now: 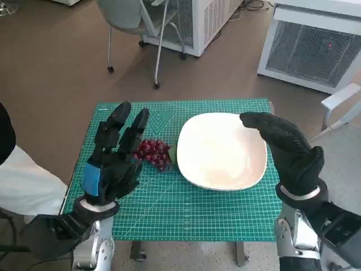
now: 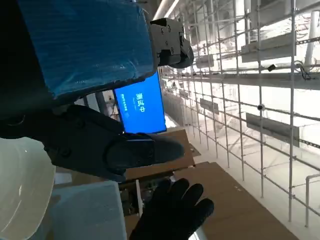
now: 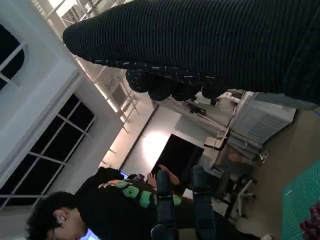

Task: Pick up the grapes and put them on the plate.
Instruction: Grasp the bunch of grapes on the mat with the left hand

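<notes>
I see the grapes [image 1: 153, 153] lying on the green mat [image 1: 192, 214] just left of the white plate [image 1: 221, 151], my left hand [image 1: 113, 158] beside them and right hand [image 1: 287, 149] over the plate's edge, both spread and empty.

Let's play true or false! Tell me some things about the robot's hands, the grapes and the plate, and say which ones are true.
1. The grapes lie on the green cutting mat. True.
2. The grapes are already on the white plate. False: they lie on the mat beside it.
3. The left hand holds nothing. True: its fingers are spread just by the grapes.
4. The right hand grips the grapes. False: it is raised over the plate's right edge, holding nothing.
5. The plate holds a banana. False: nothing lies on it.
</notes>
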Controlling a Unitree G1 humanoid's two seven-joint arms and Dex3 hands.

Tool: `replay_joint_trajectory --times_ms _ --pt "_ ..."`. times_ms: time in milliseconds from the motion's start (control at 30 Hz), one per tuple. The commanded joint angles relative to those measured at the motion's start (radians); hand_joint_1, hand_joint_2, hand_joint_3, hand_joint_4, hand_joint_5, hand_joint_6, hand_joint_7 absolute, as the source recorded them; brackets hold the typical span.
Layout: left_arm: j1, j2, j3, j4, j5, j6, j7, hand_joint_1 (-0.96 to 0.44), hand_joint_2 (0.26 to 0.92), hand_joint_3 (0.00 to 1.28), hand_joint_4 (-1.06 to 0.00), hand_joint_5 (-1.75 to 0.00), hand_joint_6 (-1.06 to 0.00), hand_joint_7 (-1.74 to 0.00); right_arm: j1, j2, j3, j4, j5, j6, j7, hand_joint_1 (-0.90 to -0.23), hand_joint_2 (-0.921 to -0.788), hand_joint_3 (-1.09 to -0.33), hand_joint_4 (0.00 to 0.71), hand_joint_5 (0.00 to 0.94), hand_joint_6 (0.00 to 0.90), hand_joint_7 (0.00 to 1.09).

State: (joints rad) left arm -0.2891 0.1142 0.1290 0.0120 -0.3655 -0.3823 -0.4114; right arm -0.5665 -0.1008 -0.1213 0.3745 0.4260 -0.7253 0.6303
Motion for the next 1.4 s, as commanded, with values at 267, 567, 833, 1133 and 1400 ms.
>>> replay_joint_trajectory --times_ms 267,567,833,1133,1400 --pt "0.005 0.007 0.002 -0.016 -0.011 0.000 -0.015 -0.49 0.921 0.32 -0.20 -0.01 0.00 -0.40 0.029 -0.005 0.002 -0.006 -0.002 0.020 0.005 -0.697 -0.921 -0.636 0.272 0.001 0.251 0.11" --pt "-0.002 0.006 0.003 -0.016 -0.014 0.008 -0.017 -0.49 0.921 0.33 -0.20 -0.01 0.00 -0.40 0.027 -0.007 0.000 -0.007 -0.001 0.027 0.006 -0.701 -0.921 -0.636 0.272 0.001 0.252 0.10" --pt "-0.007 0.011 0.004 -0.018 -0.019 0.019 -0.018 -0.49 0.921 0.33 -0.19 -0.01 0.00 -0.40 0.023 -0.008 -0.001 0.001 0.000 0.024 0.007 -0.696 -0.921 -0.640 0.273 0.001 0.252 0.10" --pt "-0.016 0.016 0.009 -0.012 -0.013 0.019 -0.016 -0.49 0.921 0.33 -0.19 -0.01 0.00 -0.40 0.018 -0.007 -0.002 0.006 -0.003 0.022 0.004 -0.690 -0.921 -0.646 0.272 0.000 0.249 0.09" --pt "-0.022 0.018 0.008 -0.012 -0.007 0.022 -0.012 -0.49 0.921 0.33 -0.19 -0.01 0.00 -0.40 0.014 -0.006 -0.005 0.011 -0.003 0.019 0.002 -0.685 -0.921 -0.648 0.271 0.000 0.249 0.09"
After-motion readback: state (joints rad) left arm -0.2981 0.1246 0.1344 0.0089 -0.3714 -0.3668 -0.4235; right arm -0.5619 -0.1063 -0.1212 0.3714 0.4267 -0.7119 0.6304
